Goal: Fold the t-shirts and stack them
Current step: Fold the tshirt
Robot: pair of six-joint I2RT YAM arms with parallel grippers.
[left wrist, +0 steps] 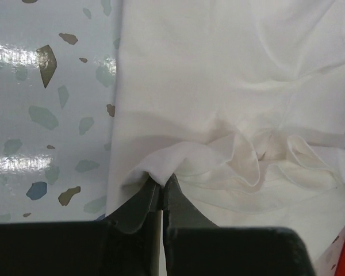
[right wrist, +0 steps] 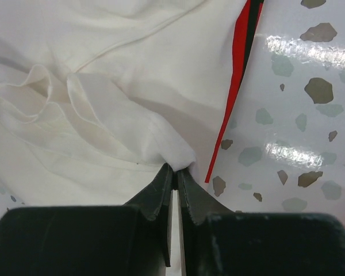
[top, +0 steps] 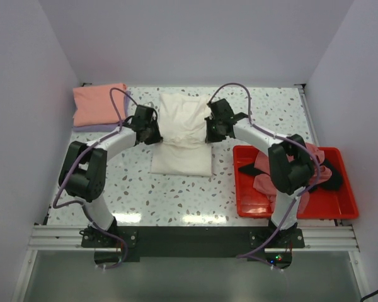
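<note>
The speckled white table [top: 176,195] carries a cream shirt [top: 183,157] at its middle, reaching toward the far edge. A folded pink shirt [top: 97,104] sits on a lavender shirt [top: 91,128] in the far left corner. A red tray [top: 247,195] lies by the right edge.

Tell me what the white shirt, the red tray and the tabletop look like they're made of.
White shirt: soft matte knit fabric, probably cotton; it gathers into limp folds. Red tray: likely rigid plastic, smooth with a slight sheen. Tabletop: glossy speckled terrazzo-look surface reflecting the lights; stone or laminate, can't tell.
</note>
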